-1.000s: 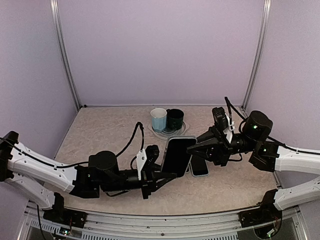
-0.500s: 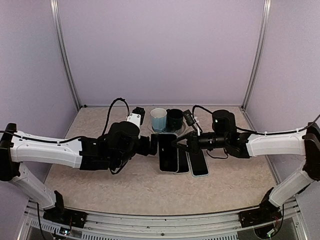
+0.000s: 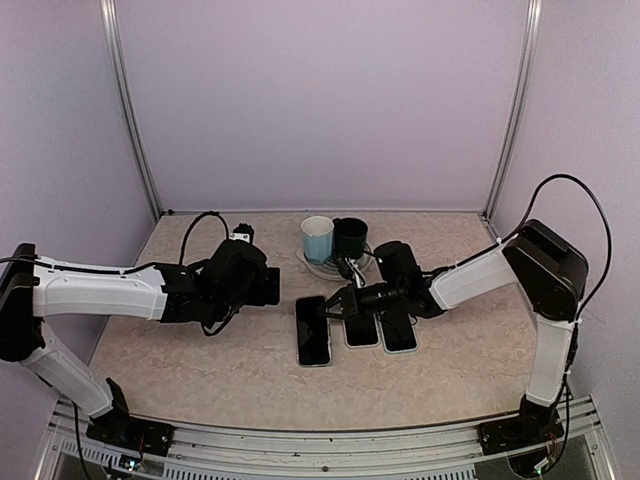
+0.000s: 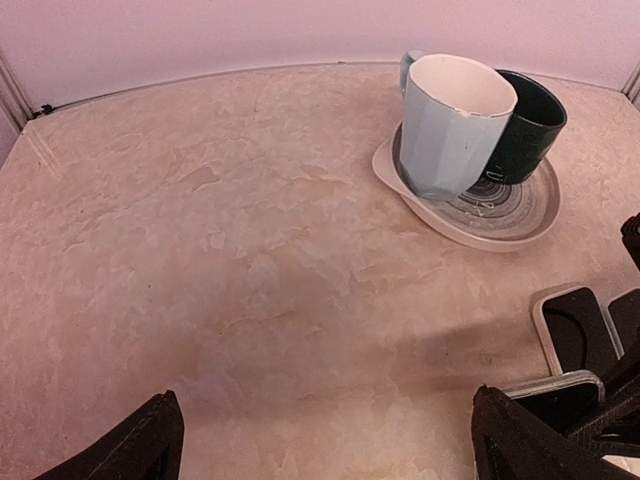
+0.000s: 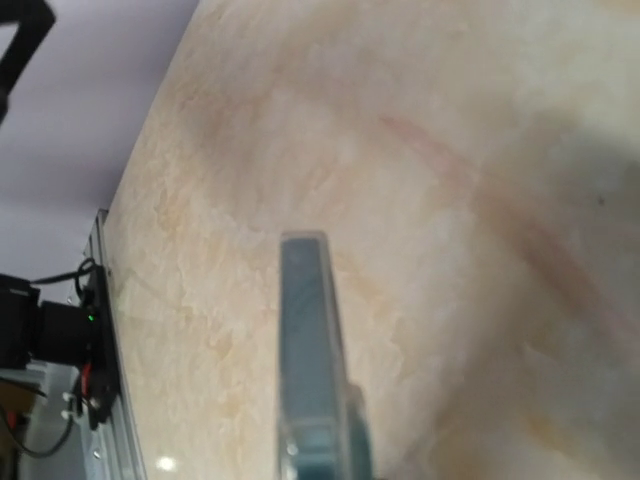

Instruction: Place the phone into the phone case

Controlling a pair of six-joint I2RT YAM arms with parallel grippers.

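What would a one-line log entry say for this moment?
left fingers: open, empty | right fingers: at phone's far end, gripping it | phone: held above table

The phone is held above the table (image 3: pixel 200 340), left of a middle slab (image 3: pixel 360 330) and a right slab (image 3: pixel 398 333) that lie there. Behind them, a plate (image 3: pixel 315 268) bears the left cup (image 3: pixel 317 238) and the right cup (image 3: pixel 350 238), touching.
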